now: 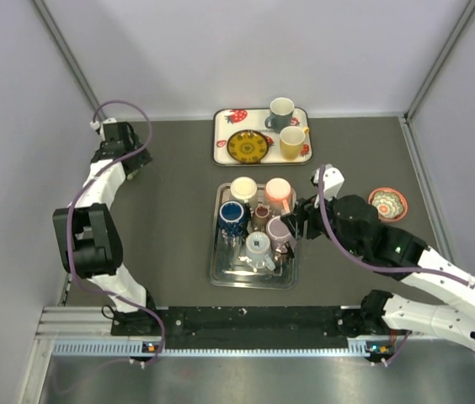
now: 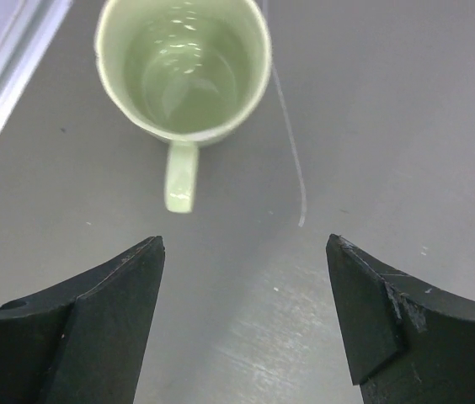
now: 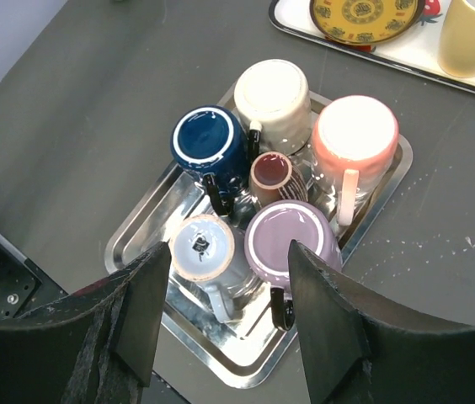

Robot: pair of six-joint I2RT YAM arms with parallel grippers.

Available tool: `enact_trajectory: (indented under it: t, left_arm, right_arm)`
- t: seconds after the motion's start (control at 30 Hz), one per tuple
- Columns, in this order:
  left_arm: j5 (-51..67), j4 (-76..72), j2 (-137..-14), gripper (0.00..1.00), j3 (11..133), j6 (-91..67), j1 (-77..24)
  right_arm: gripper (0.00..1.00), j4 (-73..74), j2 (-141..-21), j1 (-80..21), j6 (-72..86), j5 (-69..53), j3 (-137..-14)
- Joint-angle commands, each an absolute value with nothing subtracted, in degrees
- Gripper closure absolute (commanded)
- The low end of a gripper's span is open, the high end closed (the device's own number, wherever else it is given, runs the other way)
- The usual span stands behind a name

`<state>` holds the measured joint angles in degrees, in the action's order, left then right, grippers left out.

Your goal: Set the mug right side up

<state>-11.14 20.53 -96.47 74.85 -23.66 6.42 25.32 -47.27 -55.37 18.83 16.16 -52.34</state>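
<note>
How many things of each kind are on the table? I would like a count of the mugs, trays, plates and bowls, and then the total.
Mugs: 9
Trays: 2
Plates: 1
Bowls: 1
Total: 13

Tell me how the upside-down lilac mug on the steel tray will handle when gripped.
The lilac mug looks glazed, so probably rigid but slippery. Crowded by the pink mug and pale blue mug, it may knock them when lifted.

Tray (image 3: 128, 240): polished metal, mirror-bright. Lilac mug (image 3: 292, 240) and pale green mug (image 2: 183, 67) — glazed ceramic, glossy, smooth. Surface (image 1: 178, 210) — matt dark grey, faintly scuffed. Fingers (image 2: 94, 320) of left hand (image 2: 246, 248): matt black plastic.
</note>
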Motion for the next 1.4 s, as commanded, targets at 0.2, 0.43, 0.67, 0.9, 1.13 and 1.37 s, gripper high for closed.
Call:
enact_trajectory:
  t: [0.2, 0.43, 0.67, 0.9, 1.13, 1.37]
  left_arm:
    - [-9.0, 14.8, -99.4, 0.21, 74.8, -15.3, 11.9]
    - [-5.5, 15.2, -105.5, 0.32, 79.4, -13.8, 12.7]
    - [-6.1, 15.5, -108.5, 0.38, 82.1, -13.7, 12.7]
    - [-6.1, 15.4, -109.9, 0.43, 84.4, -13.2, 12.8]
    - [-6.3, 15.6, -111.7, 0.48, 85.2, -12.8, 12.8]
    - [-5.9, 16.1, -112.2, 0.66, 85.6, -12.9, 12.9]
  right_arm:
    - [0.41, 20.6, -45.4, -53.6, 19.8, 14.5, -49.7]
    - [0.41, 20.4, -45.7, -53.2, 20.7, 15.2, -49.6]
    - [0.41, 19.8, -46.3, -52.9, 21.3, 15.0, -49.1]
    - [0.41, 19.0, -47.5, -52.5, 21.1, 14.7, -48.8]
    - [0.41, 18.8, -47.6, -51.9, 20.7, 14.3, -48.6]
    - [0.41, 18.6, -47.7, -51.9, 20.8, 14.2, -48.4]
